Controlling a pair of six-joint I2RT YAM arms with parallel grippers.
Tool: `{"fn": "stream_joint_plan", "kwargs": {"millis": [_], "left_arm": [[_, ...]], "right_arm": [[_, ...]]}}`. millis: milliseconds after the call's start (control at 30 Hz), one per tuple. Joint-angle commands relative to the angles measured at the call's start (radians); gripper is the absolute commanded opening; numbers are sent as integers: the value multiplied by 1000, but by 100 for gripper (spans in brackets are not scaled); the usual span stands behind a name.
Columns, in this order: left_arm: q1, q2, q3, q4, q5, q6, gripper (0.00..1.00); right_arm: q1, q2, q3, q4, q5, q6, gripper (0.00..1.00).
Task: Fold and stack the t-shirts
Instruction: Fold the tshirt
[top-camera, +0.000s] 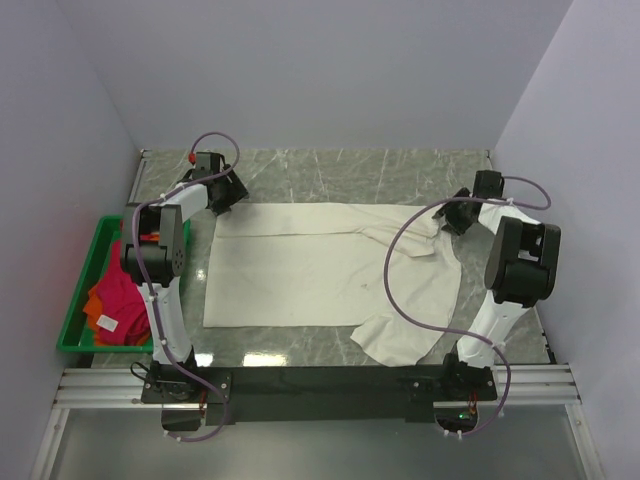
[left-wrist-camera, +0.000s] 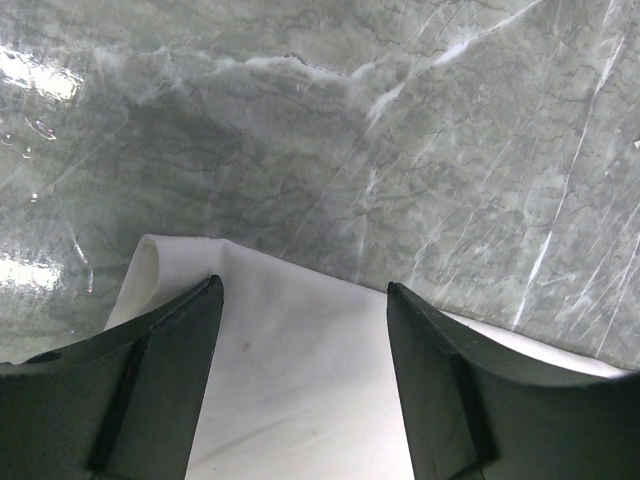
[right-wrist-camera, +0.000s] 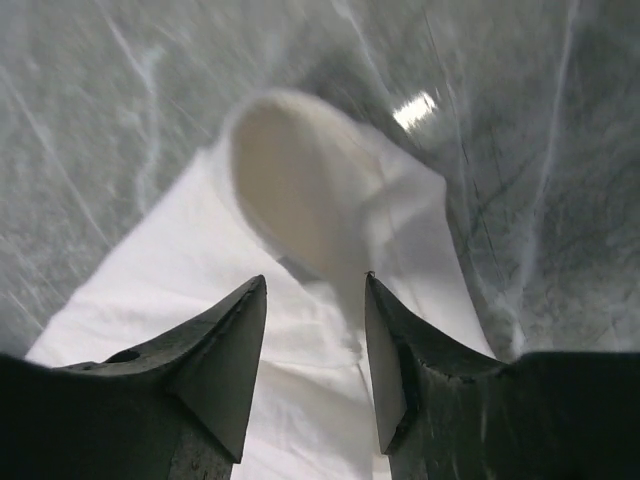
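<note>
While the cream t-shirt (top-camera: 300, 270) lies spread flat over most of the marble counter (top-camera: 330, 170), my left end effector (top-camera: 224, 200) hangs over its far left corner with the jaws standing wide apart and nothing gripped. In the left wrist view the cloth (left-wrist-camera: 300, 400) shows between and below the fingers (left-wrist-camera: 165, 370), its folded corner resting on the stone. My right end effector (top-camera: 455, 220) is at the far right of the shirt, above a rumpled sleeve. Its jaws are parted with a clear gap between them. In the right wrist view the sleeve (right-wrist-camera: 300, 180) sits under the tips with its opening turned up toward the camera. That view is blurred, so I cannot tell whether the cloth touches either finger. The near right part of the shirt is bunched and reaches toward the counter's near edge. At the left edge of the counter stands a green crate (top-camera: 80, 285). In it lie a crimson-pink shirt (top-camera: 120, 300) and an orange shirt (top-camera: 95, 297), crumpled together, the pink one uppermost.
</note>
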Motion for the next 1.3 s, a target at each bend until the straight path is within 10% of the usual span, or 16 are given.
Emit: {"fn": "stream_joint_plan", "kwargs": {"millis": [0,533,967,1267], "left_arm": [[-7,-21,-7,-39,-1,10,72],[-7,13,-7,-45,-5,7,70],[1,53,-23,-78,-18,2,65],[18,50,-37,-75,-15,3,64]], "right_arm": [[-22,-42,114,14,20,-34,52],[-30,138,255,28,-55,10,48],[-86,222,310,42,-86,41,5],[-102,294,400,-21,-76,20,10]]}}
